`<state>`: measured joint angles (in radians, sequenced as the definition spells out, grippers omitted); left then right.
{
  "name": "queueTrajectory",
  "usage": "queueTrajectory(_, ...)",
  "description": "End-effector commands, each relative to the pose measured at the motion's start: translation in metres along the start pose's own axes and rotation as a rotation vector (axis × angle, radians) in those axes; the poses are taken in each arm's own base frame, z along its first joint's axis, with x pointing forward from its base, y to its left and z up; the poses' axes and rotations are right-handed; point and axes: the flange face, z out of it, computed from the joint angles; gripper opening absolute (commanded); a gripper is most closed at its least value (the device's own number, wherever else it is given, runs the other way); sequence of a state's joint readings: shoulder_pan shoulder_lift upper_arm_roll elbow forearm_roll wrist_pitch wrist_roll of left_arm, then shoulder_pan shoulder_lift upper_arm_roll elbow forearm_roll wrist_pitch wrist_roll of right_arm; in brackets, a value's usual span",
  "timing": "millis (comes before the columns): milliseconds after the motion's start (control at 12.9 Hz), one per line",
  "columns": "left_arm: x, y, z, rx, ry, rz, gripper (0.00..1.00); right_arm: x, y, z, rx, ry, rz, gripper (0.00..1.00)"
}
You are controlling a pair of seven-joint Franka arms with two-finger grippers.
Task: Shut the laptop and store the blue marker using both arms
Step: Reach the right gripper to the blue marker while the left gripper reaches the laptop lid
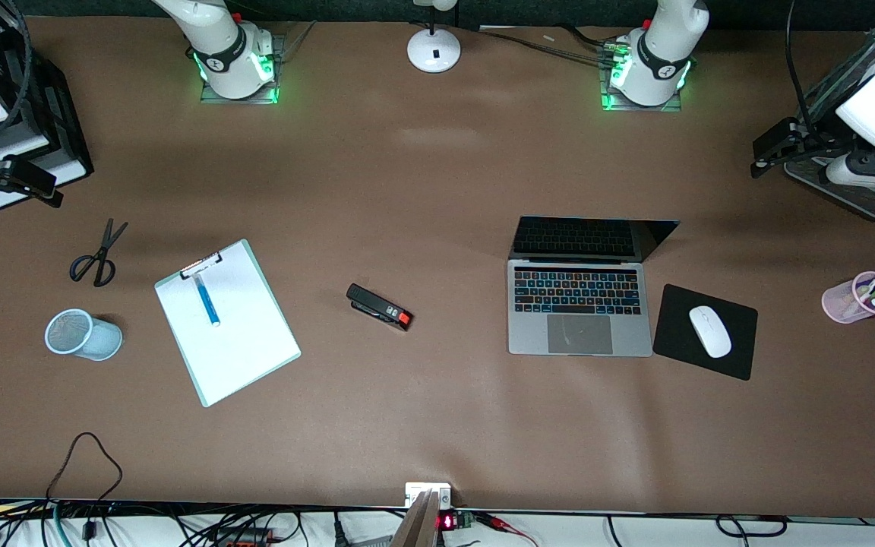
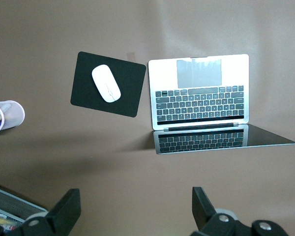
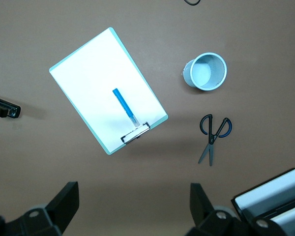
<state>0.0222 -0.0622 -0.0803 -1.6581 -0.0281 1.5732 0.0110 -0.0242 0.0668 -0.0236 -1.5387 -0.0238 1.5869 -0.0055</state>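
The silver-grey laptop (image 1: 578,304) (image 2: 199,93) stands open toward the left arm's end of the table, its dark screen raised. The blue marker (image 1: 206,301) (image 3: 124,106) lies on a white clipboard (image 1: 226,322) (image 3: 108,88) toward the right arm's end. My left gripper (image 2: 136,211) hangs open high over bare table between the laptop and the left arm's base (image 1: 650,68), holding nothing. High over bare table between the clipboard and the right arm's base (image 1: 236,61), my right gripper (image 3: 134,206) is open and empty. Both grippers show in the front view.
A light-blue mesh cup (image 1: 82,334) stands upright beside the clipboard, with scissors (image 1: 97,254) farther back. A black stapler (image 1: 379,306) lies mid-table. A white mouse (image 1: 709,331) sits on a black pad (image 1: 673,319). A pink pen cup (image 1: 859,296) lies at the left arm's end.
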Motion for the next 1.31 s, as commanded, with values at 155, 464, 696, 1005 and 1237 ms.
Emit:
queueTrajectory(155, 0.004, 0.001, -0.003, -0.014, 0.002, 0.005, 1.0, -0.001, -0.002, -0.004, 0.004, 0.005, -0.015, 1.0)
queueTrajectory(464, 0.011, 0.006, 0.01, -0.016, -0.022, 0.006, 1.0, 0.01, -0.003, 0.018, 0.002, -0.029, 0.0, 1.0)
queueTrajectory(696, 0.027, 0.015, 0.036, -0.018, -0.039, -0.024, 1.0, 0.029, -0.002, 0.055, 0.029, -0.07, 0.007, 1.0)
queueTrajectory(1005, 0.043, 0.029, 0.064, -0.022, -0.065, -0.024, 1.0, 0.052, -0.023, 0.096, 0.046, -0.099, -0.037, 1.0)
queueTrajectory(1237, 0.043, 0.031, 0.078, -0.02, -0.083, -0.022, 1.0, 0.063, -0.028, 0.115, 0.048, -0.093, -0.042, 1.0)
